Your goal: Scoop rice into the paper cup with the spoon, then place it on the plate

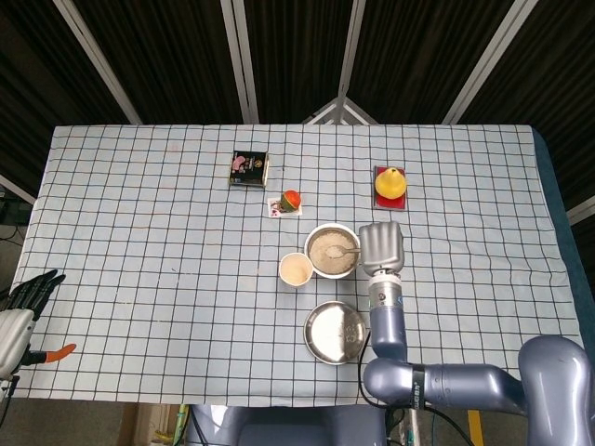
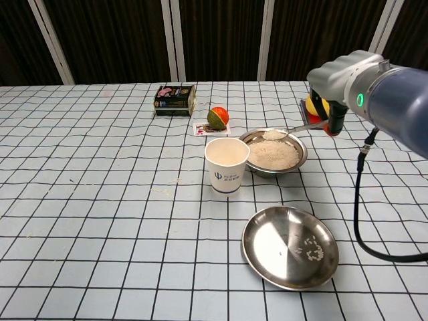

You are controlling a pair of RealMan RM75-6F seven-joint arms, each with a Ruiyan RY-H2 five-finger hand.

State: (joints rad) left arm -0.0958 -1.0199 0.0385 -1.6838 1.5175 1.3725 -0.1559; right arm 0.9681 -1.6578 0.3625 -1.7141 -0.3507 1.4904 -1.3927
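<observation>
Rice sits heaped in the bowl of the spoon [image 2: 275, 134], which I hold by its handle in my right hand [image 1: 382, 248], fingers curled around it; the chest view shows the handle running out from my hand toward nine o'clock. I keep the spoon level and just above the rice bowl [image 1: 332, 251], so that anything spilling off drops back into the rice and not onto the cloth.

The paper cup [image 2: 227, 165] stands upright just beside the bowl, at about eight o'clock from it in the head view, touching or nearly so; I cannot tell which. It is close on purpose, I judge, so the loaded spoon has only a short way to travel. From the head view it seems to hold some rice already, though how much I cannot say.

The plate [image 2: 289, 246] lies at six o'clock from the bowl, near my edge of the table, with a few stray grains on it and nothing else. The cup goes there once it is filled.

My left hand [image 1: 20, 307] hovers above the table's nine o'clock edge, fingers apart, holding nothing.
</observation>
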